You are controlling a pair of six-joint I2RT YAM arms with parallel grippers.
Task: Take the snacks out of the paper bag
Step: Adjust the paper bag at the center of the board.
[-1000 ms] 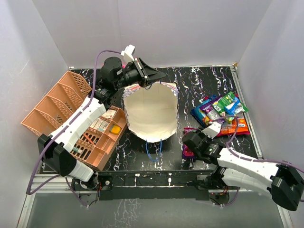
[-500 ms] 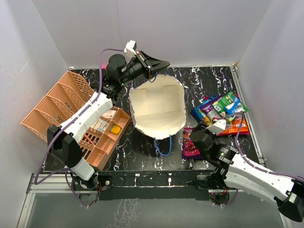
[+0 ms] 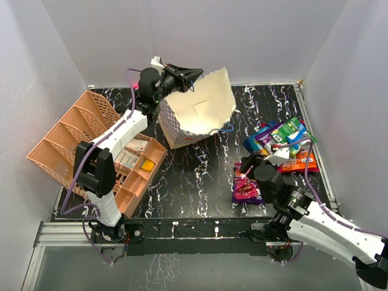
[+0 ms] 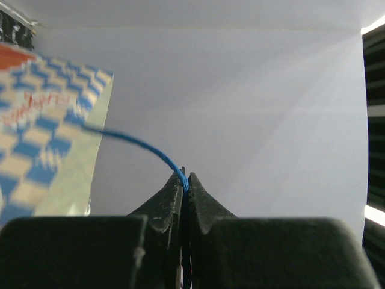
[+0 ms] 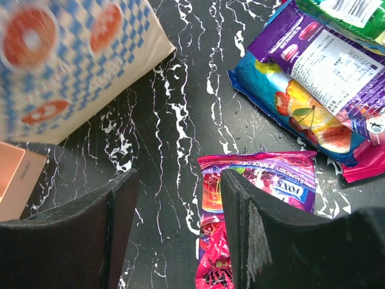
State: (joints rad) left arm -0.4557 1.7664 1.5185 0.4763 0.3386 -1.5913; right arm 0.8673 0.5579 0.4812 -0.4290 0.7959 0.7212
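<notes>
Left tool (image 4: 185,180): closed, with the blue cord handle (image 4: 129,141) of the paper bag pinched between its tips.
Paper bag (image 3: 200,112): held up by that handle over the back centre of the table (image 3: 200,182), tilted, its mouth turned up toward the top camera. Whether its lower corner touches the table cannot be told.
Bag interior: only cream lining is seen, and no packet in the part shown.
Right tool (image 5: 179,180): jaws apart, nothing held, hovering over a magenta packet (image 5: 264,180) lying flat.
Snacks (image 3: 282,142): heaped on the table's right side, well apart from the bag.
Progress: judged nearly or wholly done, with only the bag's hidden depth left unchecked.
Surroundings: a peach basket (image 3: 91,151) stands near the bag and could be brushed by it.
</notes>
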